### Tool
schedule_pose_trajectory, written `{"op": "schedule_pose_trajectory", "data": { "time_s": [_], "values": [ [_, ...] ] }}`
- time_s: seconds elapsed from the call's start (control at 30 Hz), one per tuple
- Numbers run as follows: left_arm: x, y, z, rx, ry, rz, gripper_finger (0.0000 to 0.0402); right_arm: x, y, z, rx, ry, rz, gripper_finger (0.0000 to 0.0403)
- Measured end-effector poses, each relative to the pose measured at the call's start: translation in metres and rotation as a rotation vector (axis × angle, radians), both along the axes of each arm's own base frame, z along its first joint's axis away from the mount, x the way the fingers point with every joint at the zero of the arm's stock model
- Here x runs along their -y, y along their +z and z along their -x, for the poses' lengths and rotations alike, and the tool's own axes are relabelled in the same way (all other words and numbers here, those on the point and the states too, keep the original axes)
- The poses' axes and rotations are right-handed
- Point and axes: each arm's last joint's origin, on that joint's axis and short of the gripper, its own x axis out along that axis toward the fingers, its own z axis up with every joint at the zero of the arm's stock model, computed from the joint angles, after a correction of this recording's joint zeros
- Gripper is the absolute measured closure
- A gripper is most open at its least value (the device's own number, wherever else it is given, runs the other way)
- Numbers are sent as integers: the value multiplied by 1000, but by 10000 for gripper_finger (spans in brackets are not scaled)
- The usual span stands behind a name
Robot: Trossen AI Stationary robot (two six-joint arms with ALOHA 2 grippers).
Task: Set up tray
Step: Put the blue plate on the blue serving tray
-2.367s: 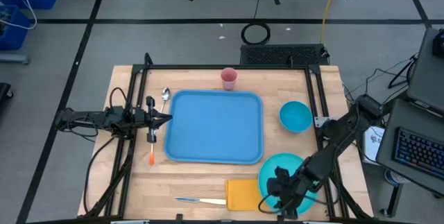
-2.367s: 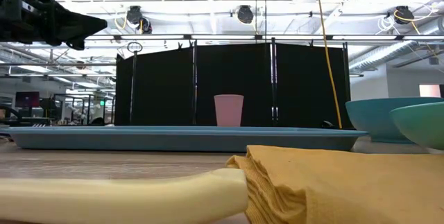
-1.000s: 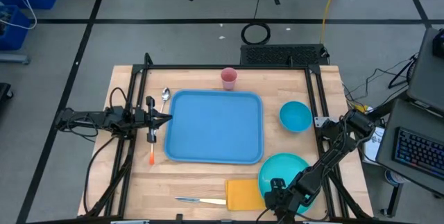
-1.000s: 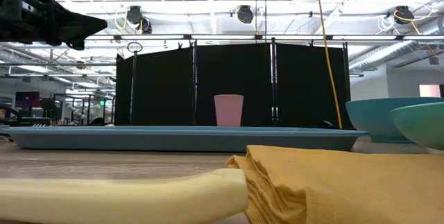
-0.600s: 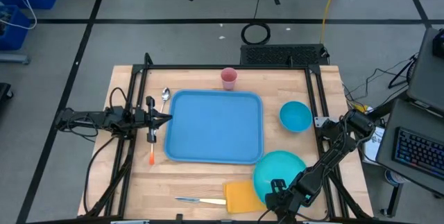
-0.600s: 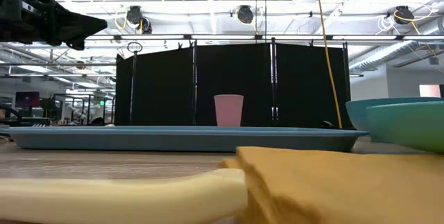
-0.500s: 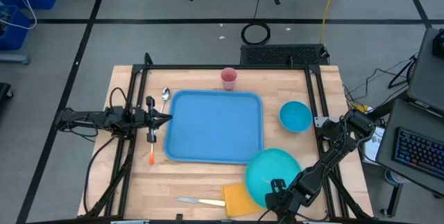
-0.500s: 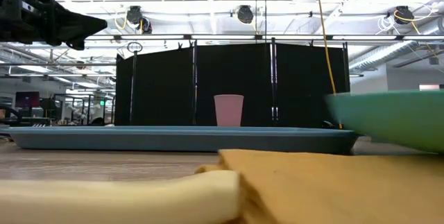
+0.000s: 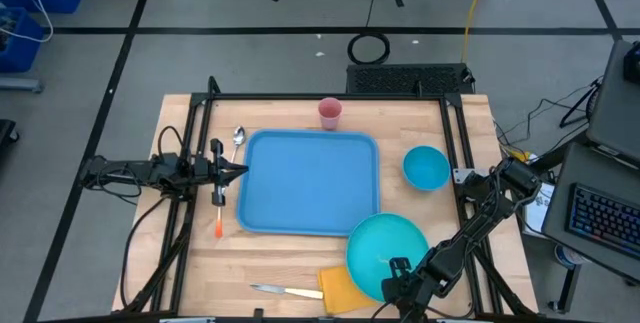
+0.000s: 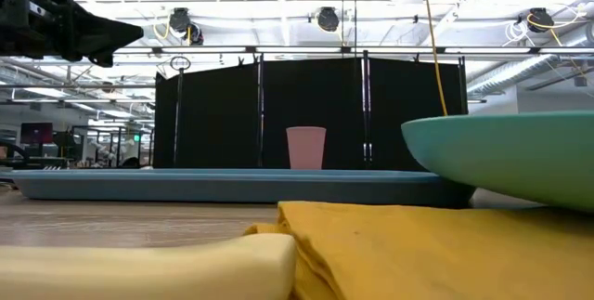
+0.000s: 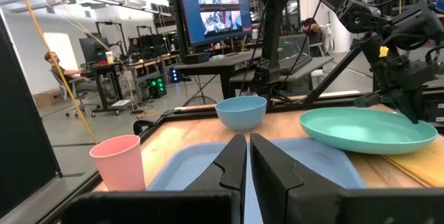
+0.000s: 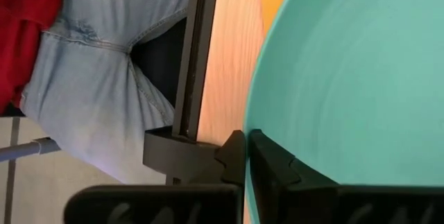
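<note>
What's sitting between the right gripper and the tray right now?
The turquoise plate. The right gripper is shut on its near rim, and in the high view the plate's far edge overlaps the corner of the tray. Nothing else lies between.

Tray (image 9: 310, 183): plain mid-blue, no pattern seen. Plate (image 9: 388, 255): turquoise, plain. Bowl (image 9: 426, 167): lighter sky blue. Cup (image 9: 330, 113): pale pink. Napkin (image 9: 337, 288): mustard yellow, unpatterned. Knife (image 9: 283, 289): cream handle, silvery blade. Spoon (image 9: 238, 138): silver. Slim utensil (image 9: 218, 225) beside tray: orange tip noted. Tabletop (image 9: 280, 263): light wood with visible grain. Frame rails (image 9: 330, 97): black. Left gripper (image 9: 238, 171) and right gripper (image 9: 400, 267): dark, near black. In right wrist view, person's clothing (image 12: 90, 78): light blue denim, red patch at corner.
</note>
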Motion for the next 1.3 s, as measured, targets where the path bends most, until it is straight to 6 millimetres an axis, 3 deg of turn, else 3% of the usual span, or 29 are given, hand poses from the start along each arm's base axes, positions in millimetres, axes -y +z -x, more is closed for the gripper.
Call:
{"op": "schedule_pose_trajectory", "data": {
  "time_s": [0.37, 0.97, 1.3],
  "values": [
    [0, 0, 0, 0, 0, 0, 376, -2, 36, -9, 9, 63, 132, 403],
    [0, 0, 0, 0, 0, 0, 376, 23, 36, -29, 17, 152, 213, 403],
    [0, 0, 0, 0, 0, 0, 376, 26, 57, -30, 43, 210, 352, 403]
  ]
}}
